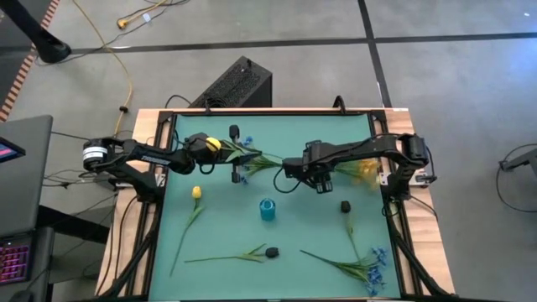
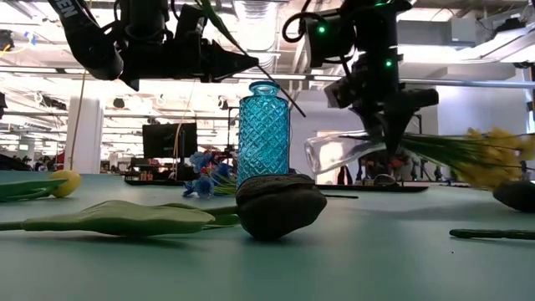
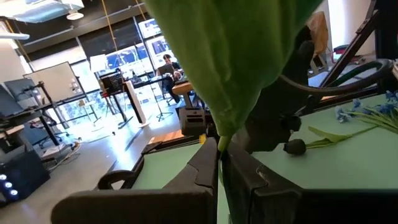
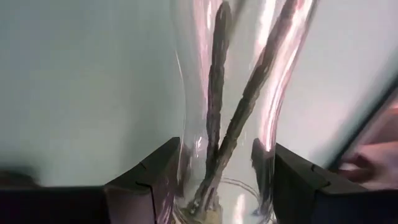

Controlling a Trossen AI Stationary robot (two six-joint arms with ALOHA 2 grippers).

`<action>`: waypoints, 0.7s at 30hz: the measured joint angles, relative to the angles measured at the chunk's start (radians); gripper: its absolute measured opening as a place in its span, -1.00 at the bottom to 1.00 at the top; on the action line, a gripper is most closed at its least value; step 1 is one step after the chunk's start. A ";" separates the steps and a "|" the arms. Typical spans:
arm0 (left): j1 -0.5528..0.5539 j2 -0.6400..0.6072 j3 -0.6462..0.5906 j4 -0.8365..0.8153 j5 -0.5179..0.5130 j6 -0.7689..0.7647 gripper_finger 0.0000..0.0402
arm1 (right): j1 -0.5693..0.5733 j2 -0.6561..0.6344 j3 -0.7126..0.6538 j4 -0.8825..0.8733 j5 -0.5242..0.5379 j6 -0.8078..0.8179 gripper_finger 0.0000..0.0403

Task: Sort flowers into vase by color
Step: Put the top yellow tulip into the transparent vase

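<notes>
Readable letters "EN" on the left arm, left gripper [image 1: 220,144] fingers clamped on a yellow tulip [image 1: 214,143] stem beyond the blue vase [image 1: 267,209], right gripper [image 4: 221,180] fingers clamped on a clear glass vase [image 4: 233,93], its yellow sprays [image 1: 362,170] blurred.

A big green leaf [image 3: 236,56] is blocking the left wrist view, its top running off the frame; yellow blooms [image 2: 493,159] are blurring at the low view's edge.

Blue vase [image 1: 267,209] blocks table centre; open mat beside it.
</notes>
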State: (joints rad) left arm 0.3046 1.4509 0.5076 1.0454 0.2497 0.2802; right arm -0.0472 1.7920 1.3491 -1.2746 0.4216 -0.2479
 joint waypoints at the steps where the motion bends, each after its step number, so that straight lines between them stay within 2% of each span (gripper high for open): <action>1: 0.000 0.000 0.000 0.000 0.000 0.000 -1.00 | 0.002 0.000 0.000 -0.001 0.027 -0.024 0.09; 6: 0.000 0.000 0.000 0.000 -0.006 0.000 -1.00 | 0.026 0.000 0.000 0.000 0.195 -0.164 0.09; 13: 0.000 0.000 0.000 0.000 -0.027 0.005 -1.00 | 0.078 0.000 0.000 0.002 0.399 -0.463 0.09; 16: 0.000 0.000 0.000 0.000 -0.029 0.004 -1.00 | 0.100 0.000 0.000 0.003 0.492 -0.532 0.09; 21: 0.000 0.000 0.016 -0.002 -0.029 -0.013 -1.00 | 0.138 0.000 0.000 -0.001 0.708 -0.604 0.09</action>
State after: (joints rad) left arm 0.3046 1.4509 0.5239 1.0435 0.2207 0.2671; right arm 0.0908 1.7920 1.3494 -1.2754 1.1293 -0.8518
